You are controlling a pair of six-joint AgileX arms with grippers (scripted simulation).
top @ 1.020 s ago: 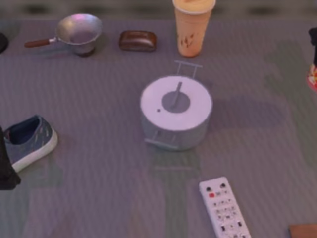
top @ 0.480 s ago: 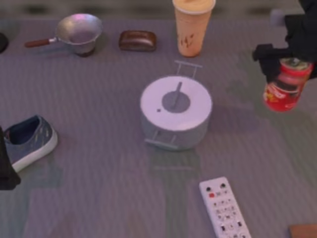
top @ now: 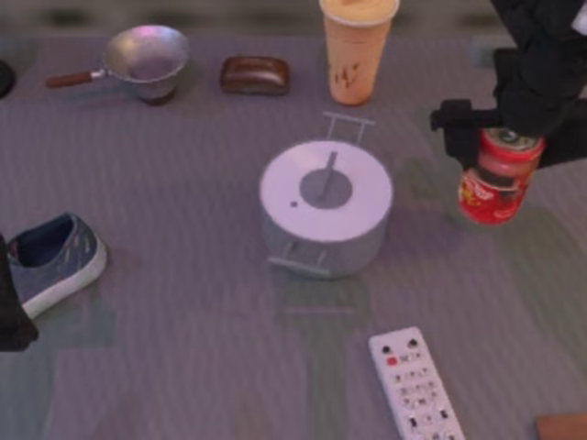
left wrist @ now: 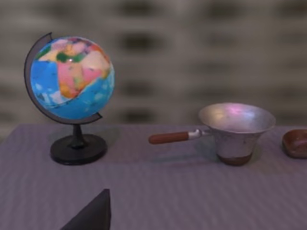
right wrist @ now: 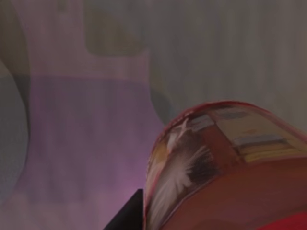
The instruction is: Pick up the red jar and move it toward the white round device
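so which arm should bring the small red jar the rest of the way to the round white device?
Right. Its pincer already grips the red-lidded jar just right of the white round device with grey dial. The left arm sits parked at the table's left edge.

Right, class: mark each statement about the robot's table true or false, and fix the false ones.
1. The right gripper holds the red jar. True.
2. The jar rests on top of the white round device. False: it is carried apart from the device, toward the table's right.
3. The orange cup lies tipped over. False: it stands upright.
4. The remote lies nearer the front edge than the device. True.
5. The left gripper holds the shoe. False: it holds nothing.
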